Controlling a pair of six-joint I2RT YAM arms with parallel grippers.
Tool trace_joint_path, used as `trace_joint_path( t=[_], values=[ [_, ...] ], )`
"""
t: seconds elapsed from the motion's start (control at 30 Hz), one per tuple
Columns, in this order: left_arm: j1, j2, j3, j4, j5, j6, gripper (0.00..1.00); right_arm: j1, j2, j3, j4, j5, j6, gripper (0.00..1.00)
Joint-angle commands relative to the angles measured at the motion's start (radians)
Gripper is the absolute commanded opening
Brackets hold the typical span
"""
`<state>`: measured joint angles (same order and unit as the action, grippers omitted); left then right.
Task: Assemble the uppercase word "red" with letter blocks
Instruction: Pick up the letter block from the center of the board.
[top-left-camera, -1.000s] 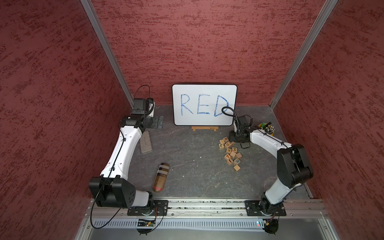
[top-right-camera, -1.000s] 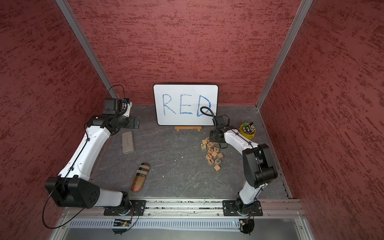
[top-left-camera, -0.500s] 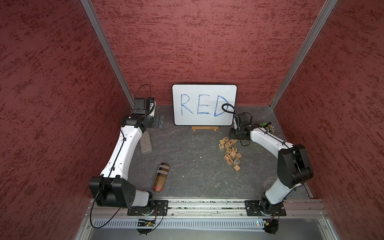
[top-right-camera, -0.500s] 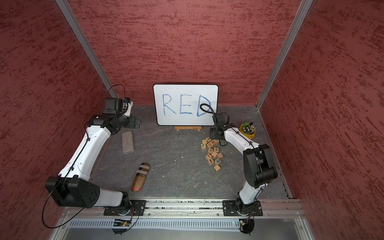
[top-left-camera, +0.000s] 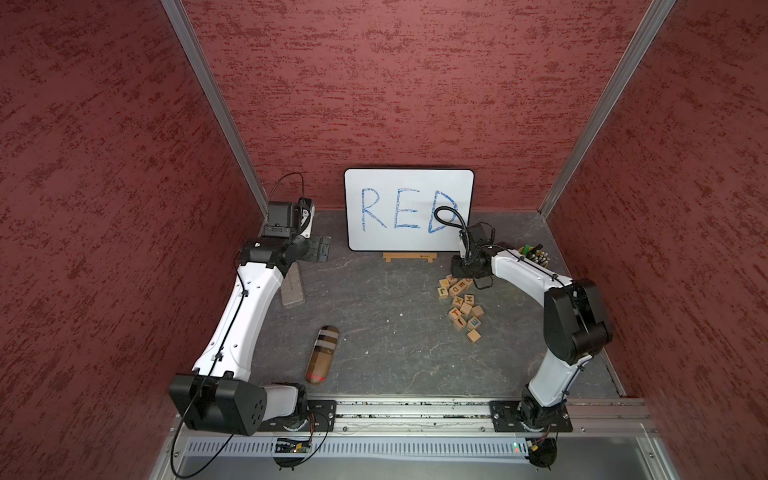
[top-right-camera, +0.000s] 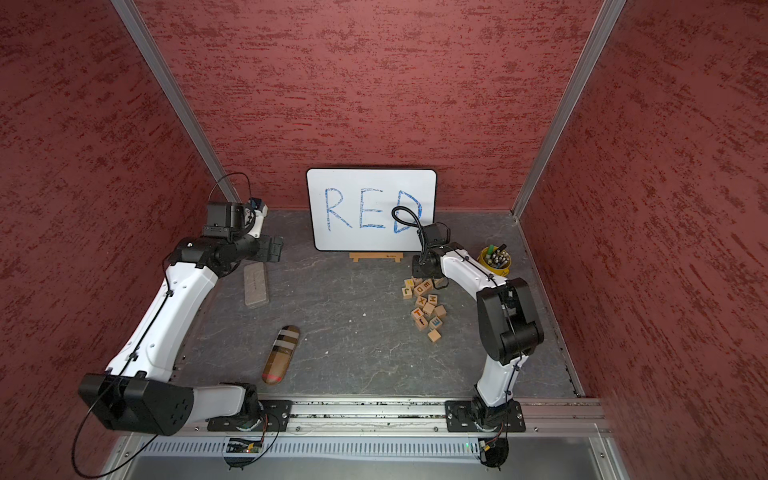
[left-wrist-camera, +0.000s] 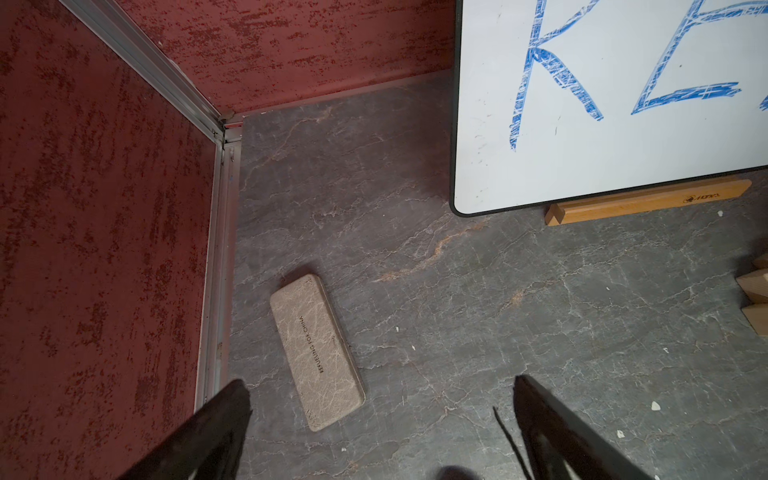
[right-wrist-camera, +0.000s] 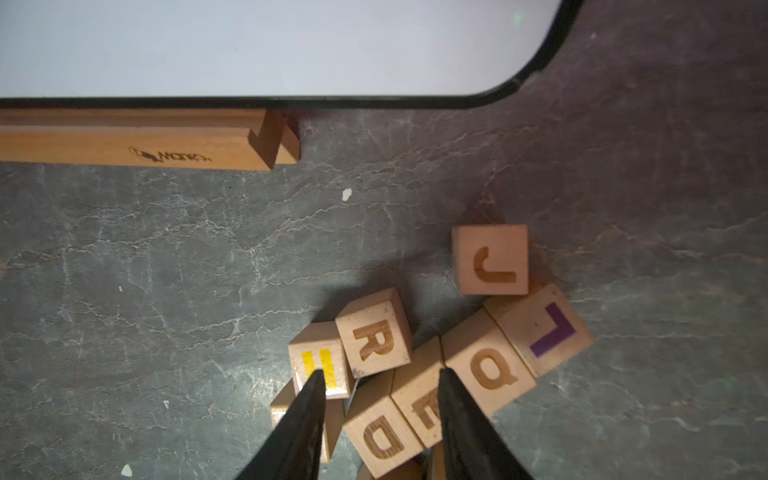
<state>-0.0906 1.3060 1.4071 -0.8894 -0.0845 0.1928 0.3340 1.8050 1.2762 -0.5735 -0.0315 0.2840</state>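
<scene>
Right hand (right-wrist-camera: 381, 374) is low over the far end of the heap of small light-wood letter blocks (top-left-camera: 459, 299), on the right side of the grey stone-look surface (top-left-camera: 386, 332). Its jaws are part-spread and nothing looks pinched. One finger overlaps the yellow-lettered block (right-wrist-camera: 320, 359); the other sits at the seam between the E block (right-wrist-camera: 424, 405) and the Q block (right-wrist-camera: 490, 368).

The needed blocks are all right here. The R block (right-wrist-camera: 376, 334) is tilted against its neighbours, with the E and D block (right-wrist-camera: 384, 436) side by side and touching, between the fingers. They're packed tight, which is likely why the hand straddles the cluster rather than one cube: there's no clean gap for a single grab. No word is laid out yet.

The J block (right-wrist-camera: 490, 259) and purple L block (right-wrist-camera: 544, 328) are not needed.

The white board with blue "RED" (top-left-camera: 409, 208) stands in a wooden stand (top-left-camera: 409, 257) at the back, probably as a spelling reference.

Left hand (left-wrist-camera: 380, 384) is spread wide and empty, parked in the far left corner over the beige flat case (left-wrist-camera: 316, 351). It is well away from the blocks, presumably to keep clear.
</scene>
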Motion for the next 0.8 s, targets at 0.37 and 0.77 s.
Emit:
trace_joint_path(
  t=[0.37, 0.77],
  values=[
    [-0.015, -0.045, -0.049, 0.026, -0.006, 0.018, 0.99, 0.018, 0.080, 0.020, 0.023, 0.024, -0.006, 0.45],
    [-0.017, -0.045, -0.054, 0.033, -0.011, 0.025, 0.99, 0.019, 0.112, 0.045, 0.016, 0.068, -0.027, 0.44]
  ],
)
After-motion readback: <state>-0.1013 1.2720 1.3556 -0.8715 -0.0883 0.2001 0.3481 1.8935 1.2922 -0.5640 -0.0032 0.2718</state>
